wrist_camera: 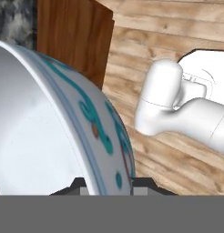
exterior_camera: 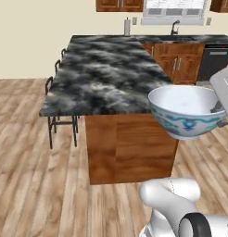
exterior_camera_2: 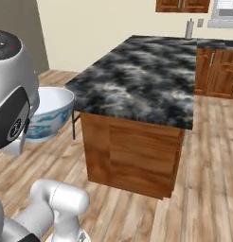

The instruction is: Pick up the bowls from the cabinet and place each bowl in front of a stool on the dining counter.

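A white bowl [exterior_camera: 185, 113] with a blue-teal pattern hangs above the wooden floor, just off the near right corner of the dining counter [exterior_camera: 102, 74]. My gripper [wrist_camera: 108, 187] is shut on its rim, one finger inside and one outside. The same bowl [exterior_camera_2: 49, 116] sits left of the counter [exterior_camera_2: 142, 71] in the right base view, and its wall [wrist_camera: 50, 136] looms close in the hand view. Thin black stool frames [exterior_camera: 51, 92] line the counter's left side, their seats hidden under the top. The cabinet with the shelf is out of view.
Base cabinets [exterior_camera: 178, 60] and a dark dishwasher [exterior_camera: 215, 62] stand behind the counter on the right. A faucet [exterior_camera: 175, 27] and a paper-towel roll [exterior_camera: 127, 26] sit by the far wall, the faucet under the window and the roll under closed wall cabinet doors [exterior_camera: 119, 4]. Open wooden floor [exterior_camera: 37, 185] lies to the left.
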You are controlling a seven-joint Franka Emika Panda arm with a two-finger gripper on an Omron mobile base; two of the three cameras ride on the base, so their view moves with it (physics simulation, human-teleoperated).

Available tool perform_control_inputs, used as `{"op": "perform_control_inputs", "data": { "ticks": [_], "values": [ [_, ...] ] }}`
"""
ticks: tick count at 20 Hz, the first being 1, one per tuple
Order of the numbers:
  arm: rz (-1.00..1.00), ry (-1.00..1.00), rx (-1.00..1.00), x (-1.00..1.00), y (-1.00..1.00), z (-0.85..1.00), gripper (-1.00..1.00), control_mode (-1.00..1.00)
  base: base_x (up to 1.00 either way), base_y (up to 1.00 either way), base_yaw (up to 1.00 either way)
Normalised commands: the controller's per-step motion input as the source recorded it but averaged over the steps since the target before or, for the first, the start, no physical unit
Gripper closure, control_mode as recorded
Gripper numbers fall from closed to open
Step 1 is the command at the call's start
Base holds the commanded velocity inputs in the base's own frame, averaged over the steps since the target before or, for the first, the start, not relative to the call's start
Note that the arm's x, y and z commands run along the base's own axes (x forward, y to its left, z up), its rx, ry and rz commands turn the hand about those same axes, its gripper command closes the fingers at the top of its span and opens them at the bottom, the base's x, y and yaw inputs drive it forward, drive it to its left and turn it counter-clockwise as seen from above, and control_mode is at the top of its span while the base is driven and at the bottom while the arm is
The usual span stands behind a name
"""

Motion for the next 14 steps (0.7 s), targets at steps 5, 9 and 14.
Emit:
{"op": "perform_control_inputs", "data": {
  "ticks": [5,9,14],
  "values": [
    [0.00,0.00,0.00,0.00,0.00,0.00,1.00,1.00,0.11,1.00,-0.40],
    [0.00,0.00,0.00,0.00,0.00,0.00,1.00,1.00,0.01,1.00,-0.33],
    [0.00,0.00,0.00,0.00,0.00,0.00,1.00,1.00,0.00,1.00,-0.29]
  ]
}}
